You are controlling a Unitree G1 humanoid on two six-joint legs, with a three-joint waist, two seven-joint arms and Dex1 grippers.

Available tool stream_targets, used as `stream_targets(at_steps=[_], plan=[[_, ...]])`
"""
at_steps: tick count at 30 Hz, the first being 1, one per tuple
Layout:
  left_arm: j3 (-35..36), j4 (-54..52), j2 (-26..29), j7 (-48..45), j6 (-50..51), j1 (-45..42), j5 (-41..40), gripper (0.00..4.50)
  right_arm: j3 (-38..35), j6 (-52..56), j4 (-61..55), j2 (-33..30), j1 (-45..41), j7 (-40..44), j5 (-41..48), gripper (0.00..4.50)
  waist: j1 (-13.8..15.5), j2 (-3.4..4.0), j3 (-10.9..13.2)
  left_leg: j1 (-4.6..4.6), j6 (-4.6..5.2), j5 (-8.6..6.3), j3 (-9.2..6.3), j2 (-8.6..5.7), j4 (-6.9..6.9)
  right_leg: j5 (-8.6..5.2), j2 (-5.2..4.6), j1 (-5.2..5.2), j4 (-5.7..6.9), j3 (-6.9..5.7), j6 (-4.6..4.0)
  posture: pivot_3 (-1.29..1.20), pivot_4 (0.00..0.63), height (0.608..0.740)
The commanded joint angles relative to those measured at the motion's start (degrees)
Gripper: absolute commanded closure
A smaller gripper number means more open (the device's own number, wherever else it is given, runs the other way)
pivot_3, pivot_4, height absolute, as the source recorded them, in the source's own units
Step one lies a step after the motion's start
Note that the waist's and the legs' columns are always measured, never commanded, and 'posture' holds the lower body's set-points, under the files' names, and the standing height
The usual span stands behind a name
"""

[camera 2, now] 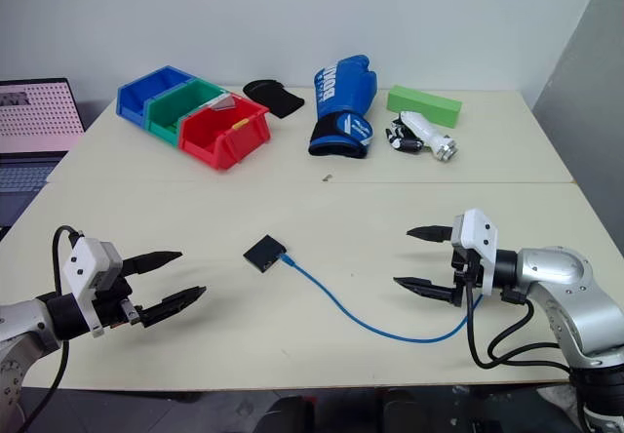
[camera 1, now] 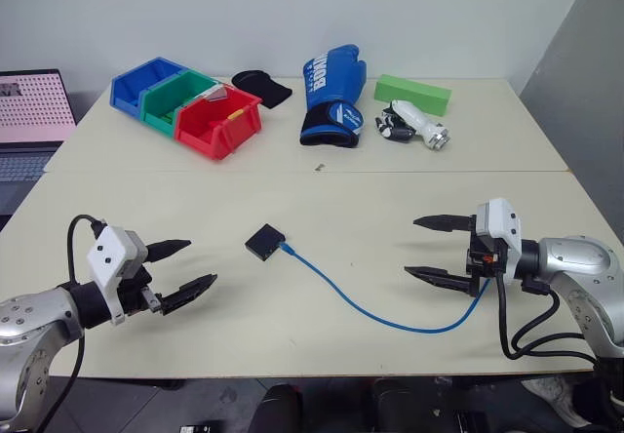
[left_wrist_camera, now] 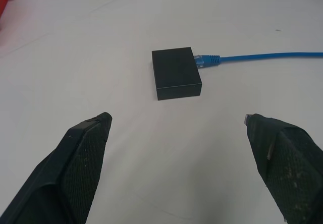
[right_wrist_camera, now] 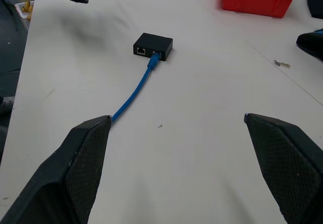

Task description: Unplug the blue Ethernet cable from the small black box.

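Note:
The small black box (camera 1: 264,242) lies flat near the middle of the table. The blue Ethernet cable (camera 1: 361,306) is plugged into the box's right side and curves away to the right, running under my right arm. My left gripper (camera 1: 191,270) hovers open to the left of the box, with bare table between them. My right gripper (camera 1: 426,249) hangs open to the right, above the cable's far stretch, pointing toward the box. In the right wrist view the box (right_wrist_camera: 153,46) shows two ports, the cable's plug (right_wrist_camera: 154,58) in one.
At the back of the table (camera 1: 292,345) stand blue, green and red bins (camera 1: 185,104), a black fabric item (camera 1: 262,87), a blue boxing glove (camera 1: 331,95), a green block (camera 1: 412,93) and a white tool (camera 1: 421,125). A laptop (camera 1: 32,121) sits far left.

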Motion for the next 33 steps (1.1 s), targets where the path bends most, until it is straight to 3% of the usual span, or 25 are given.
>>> stream_targets(at_steps=[1,24,28,33], plan=[[1.56,-0.04,-0.11,-0.11,-1.44,-1.08,-0.68,0.0,-0.26,0.61,-2.22,-0.42,-0.3,0.1,0.68,0.04,0.0,0.0,0.0,0.0,0.0,0.0,0.0,0.0,0.0,0.0,0.0,0.0,0.0,0.0,0.0,0.0,0.15,0.74],[1.58,-5.6,0.27,-0.3,-1.33,1.82,-1.22,0.0,5.67,-0.06,-1.47,3.89,-3.24,-1.93,-3.07,0.04,-0.04,0.0,0.0,0.01,0.0,0.0,-0.01,0.01,0.0,0.0,0.0,0.0,0.0,0.0,0.0,0.0,0.15,0.74],[1.43,-4.51,1.28,-3.9,-1.16,1.29,-2.7,0.0,10.58,0.1,-1.23,6.85,-5.88,-3.73,-6.16,0.04,-0.03,0.0,0.0,0.0,0.0,0.0,0.0,0.01,0.0,0.0,0.0,-0.02,0.0,0.0,0.0,0.0,0.15,0.74],[0.31,-0.92,6.33,-10.17,1.47,1.05,-2.77,0.0,20.76,-0.98,4.84,15.83,-11.06,-9.38,-15.22,0.04,-0.27,0.01,0.01,0.02,0.0,0.0,0.0,-0.04,-0.02,0.0,0.06,-0.07,0.03,-0.02,-0.01,0.0,0.15,0.74]])
